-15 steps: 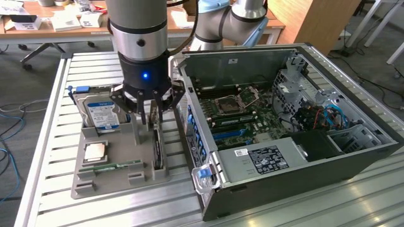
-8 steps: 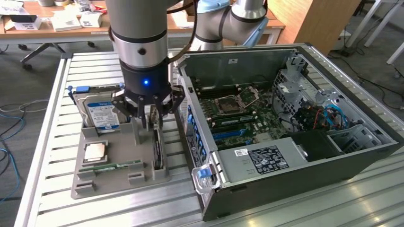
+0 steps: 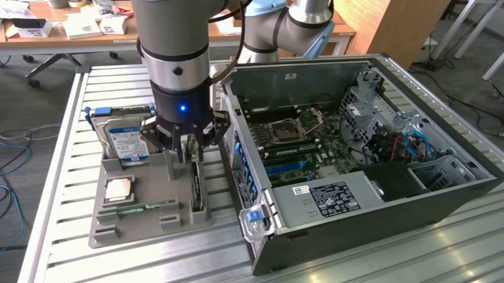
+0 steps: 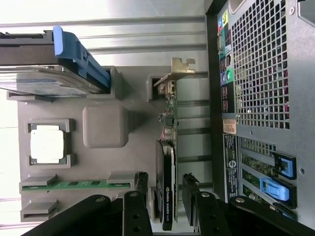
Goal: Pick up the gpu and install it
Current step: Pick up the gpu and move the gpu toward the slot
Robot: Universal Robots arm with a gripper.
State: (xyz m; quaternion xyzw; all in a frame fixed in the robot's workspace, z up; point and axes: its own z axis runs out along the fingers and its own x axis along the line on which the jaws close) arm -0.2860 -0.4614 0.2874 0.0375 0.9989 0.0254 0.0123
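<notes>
The gpu [image 3: 197, 190] stands on edge in a slot of the grey holder tray [image 3: 110, 231], its black face and silvery bracket end visible. In the wrist view the gpu [image 4: 170, 162] runs lengthwise between my fingers, with its bracket at the far end. My gripper [image 3: 189, 148] hangs straight above the card's near end. The gripper [image 4: 166, 189] is open. One fingertip [image 4: 141, 183] stands on each side of the card, with a small gap on both sides and no contact.
The open PC case [image 3: 441, 194] lies on the exterior view's right with its motherboard [image 3: 299, 135] exposed; its back panel [image 4: 256, 73] is close beside the tray. The tray [image 4: 103, 128] also holds a blue-labelled hard drive [image 3: 126, 141], a CPU [image 3: 118, 188] and a RAM stick [image 3: 141, 207].
</notes>
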